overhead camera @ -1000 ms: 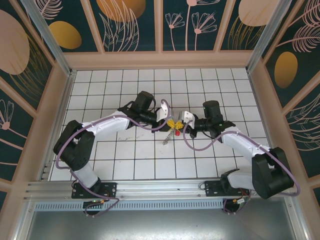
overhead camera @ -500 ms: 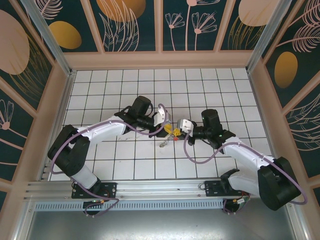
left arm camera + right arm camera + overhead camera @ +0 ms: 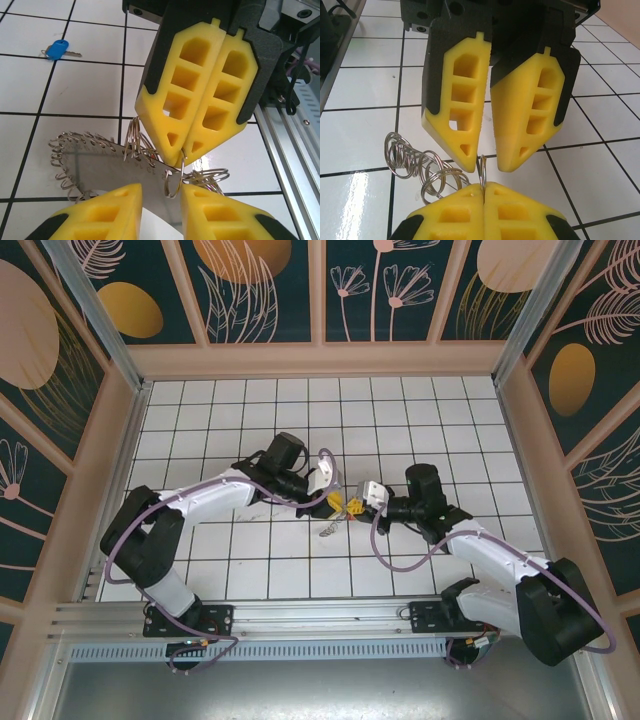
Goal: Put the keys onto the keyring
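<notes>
Keyring (image 3: 100,165) hangs between the two grippers near the middle of the desk (image 3: 250,560), well above the white tiles. From above it shows as a small silvery bunch (image 3: 330,526) trailing from the fingertips toward the left arm's base. The right gripper (image 3: 182,150) is closed, its yellow tips pinching one small ring of the fringe. The left gripper (image 3: 161,186) faces it tip to tip, jaws a little apart, with that ring and the grey band lying in the gap.

Compared with a second ago, the meeting point has slid nearer the arm bases and slightly left, and both forearms have dropped with it.

Walls stand well apart on every side, with bare tiles all round the grippers. A blue key (image 3: 56,49) lies flat on the desk, well away from the keyring.

In the left wrist view, the band's long run goes from the left toward the lower right, with its broad face toward the camera and loops fringing its upper edge.
</notes>
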Robot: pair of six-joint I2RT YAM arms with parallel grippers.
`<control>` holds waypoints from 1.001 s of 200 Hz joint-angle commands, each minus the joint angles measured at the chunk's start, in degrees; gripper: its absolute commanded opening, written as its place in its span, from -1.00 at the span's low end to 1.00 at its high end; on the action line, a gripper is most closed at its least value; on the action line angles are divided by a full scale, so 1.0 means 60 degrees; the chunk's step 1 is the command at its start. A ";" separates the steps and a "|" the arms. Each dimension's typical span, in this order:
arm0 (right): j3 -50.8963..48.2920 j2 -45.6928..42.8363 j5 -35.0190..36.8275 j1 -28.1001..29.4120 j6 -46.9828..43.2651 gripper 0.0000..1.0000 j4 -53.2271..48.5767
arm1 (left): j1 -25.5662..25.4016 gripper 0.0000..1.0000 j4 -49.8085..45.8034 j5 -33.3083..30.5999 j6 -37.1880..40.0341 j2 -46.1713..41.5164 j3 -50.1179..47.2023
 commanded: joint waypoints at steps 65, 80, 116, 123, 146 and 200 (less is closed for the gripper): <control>-0.0079 0.0057 -0.0159 -0.0188 0.0216 -1.00 0.0184 | -0.0011 -0.61 -0.0083 0.0886 0.0433 0.0315 0.0451; -0.0035 0.0083 -0.0180 -0.0189 0.0241 -1.00 0.0196 | 0.0001 -0.63 -0.0086 0.0915 0.0409 0.0359 0.0499; 0.0050 0.0184 -0.0154 -0.0190 0.0254 -1.00 0.0210 | -0.0021 -0.72 -0.0109 0.1017 0.0434 0.0417 0.0501; 0.0079 0.0213 -0.0164 -0.0190 0.0246 -1.00 0.0180 | -0.0025 -0.72 -0.0100 0.1025 0.0420 0.0426 0.0518; 0.0113 0.0279 -0.0166 -0.0181 0.0271 -1.00 0.0166 | -0.0040 -0.84 -0.0102 0.1048 0.0456 0.0453 0.0545; 0.0186 0.0287 -0.0159 -0.0189 0.0356 -1.00 0.0202 | -0.0096 -0.61 -0.0184 0.1077 0.0483 0.0467 0.0686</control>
